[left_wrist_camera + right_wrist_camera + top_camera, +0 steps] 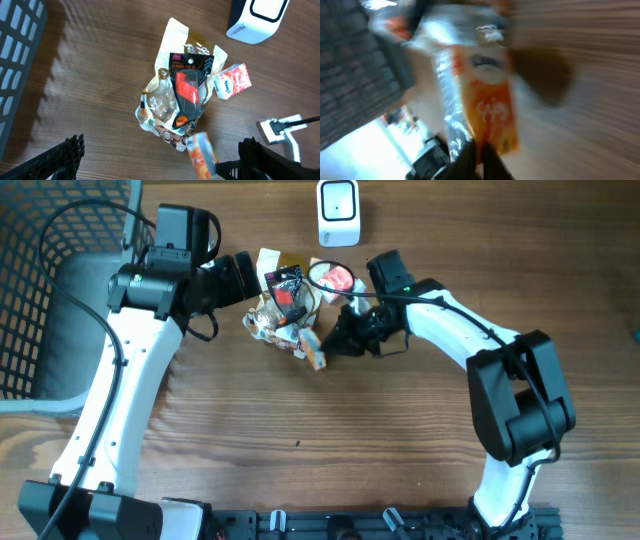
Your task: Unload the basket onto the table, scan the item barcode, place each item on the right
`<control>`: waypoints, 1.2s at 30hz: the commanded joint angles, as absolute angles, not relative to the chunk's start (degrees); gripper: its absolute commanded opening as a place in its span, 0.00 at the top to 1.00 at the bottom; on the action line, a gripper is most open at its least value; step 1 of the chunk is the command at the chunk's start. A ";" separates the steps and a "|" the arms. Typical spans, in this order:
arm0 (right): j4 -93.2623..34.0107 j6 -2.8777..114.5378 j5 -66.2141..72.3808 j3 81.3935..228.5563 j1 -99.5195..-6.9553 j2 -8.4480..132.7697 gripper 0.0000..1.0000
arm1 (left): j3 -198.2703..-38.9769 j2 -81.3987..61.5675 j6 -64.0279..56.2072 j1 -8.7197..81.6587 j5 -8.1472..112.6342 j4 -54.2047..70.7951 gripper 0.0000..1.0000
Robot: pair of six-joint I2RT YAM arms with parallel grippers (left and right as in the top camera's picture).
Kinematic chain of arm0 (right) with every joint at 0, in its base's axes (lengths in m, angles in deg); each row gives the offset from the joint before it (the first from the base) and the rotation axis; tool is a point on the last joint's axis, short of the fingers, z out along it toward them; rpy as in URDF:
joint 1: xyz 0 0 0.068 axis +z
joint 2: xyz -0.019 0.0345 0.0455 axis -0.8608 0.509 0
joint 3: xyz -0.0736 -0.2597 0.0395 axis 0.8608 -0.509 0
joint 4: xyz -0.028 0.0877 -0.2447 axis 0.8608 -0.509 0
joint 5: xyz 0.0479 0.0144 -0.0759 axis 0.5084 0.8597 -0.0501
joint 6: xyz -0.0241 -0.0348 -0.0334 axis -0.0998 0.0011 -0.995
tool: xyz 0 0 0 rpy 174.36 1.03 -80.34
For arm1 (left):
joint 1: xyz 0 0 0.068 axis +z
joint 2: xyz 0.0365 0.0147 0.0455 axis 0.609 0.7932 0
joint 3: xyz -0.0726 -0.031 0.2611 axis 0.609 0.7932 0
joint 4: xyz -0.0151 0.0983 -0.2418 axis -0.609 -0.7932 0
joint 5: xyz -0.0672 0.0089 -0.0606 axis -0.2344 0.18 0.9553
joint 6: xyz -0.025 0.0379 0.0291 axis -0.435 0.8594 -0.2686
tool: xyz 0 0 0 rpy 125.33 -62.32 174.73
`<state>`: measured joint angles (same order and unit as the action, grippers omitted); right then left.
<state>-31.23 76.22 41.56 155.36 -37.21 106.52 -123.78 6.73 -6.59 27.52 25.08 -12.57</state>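
- Your wooden counter (400,450) carries a heap of snack packs (283,305), near the white scanner (338,212).
- Your left gripper (243,276) stands wide beside the heap, holding nothing.
- Your right gripper (329,344) is pinched narrow on the orange packet (313,352), at the heap's lower right edge, apart from the scanner.
- The packet is orange with a silver side; its print is too blurred to read.

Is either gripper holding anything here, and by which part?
The right gripper pinches the orange packet by one end. The left gripper is open, holding nothing.
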 commanded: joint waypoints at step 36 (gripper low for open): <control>-25.64 49.08 13.08 152.95 -31.28 105.54 0.48 | -123.93 6.97 -7.11 27.63 24.75 -12.44 0.00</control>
